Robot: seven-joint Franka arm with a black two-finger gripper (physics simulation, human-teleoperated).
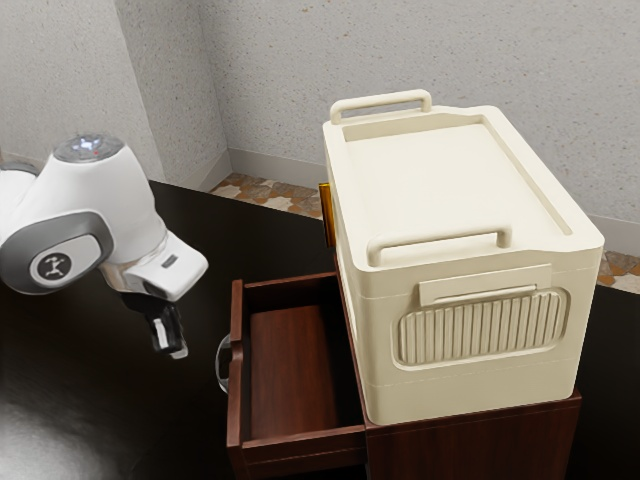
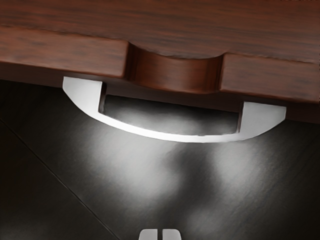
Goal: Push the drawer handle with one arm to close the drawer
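My gripper (image 1: 177,352) hangs over the dark table on the exterior view's left, a short gap away from the drawer's handle (image 1: 222,365). The drawer (image 1: 238,375) is wooden, reddish brown, and stands pulled out of its cabinet (image 1: 480,440); its interior can be seen. In the wrist view the curved silver handle (image 2: 175,138) is fixed to the drawer front (image 2: 60,54), below a rounded notch. My gripper (image 2: 160,234) has its two pale tips side by side with a thin gap, shut with nothing held, apart from the handle.
A large cream box (image 1: 455,320) with two raised handles sits on top of the cabinet. Behind it, a small yellow-orange object (image 1: 326,214) stands at its edge. The black table (image 1: 100,400) extends around the cabinet, with a speckled wall (image 1: 270,80) beyond.
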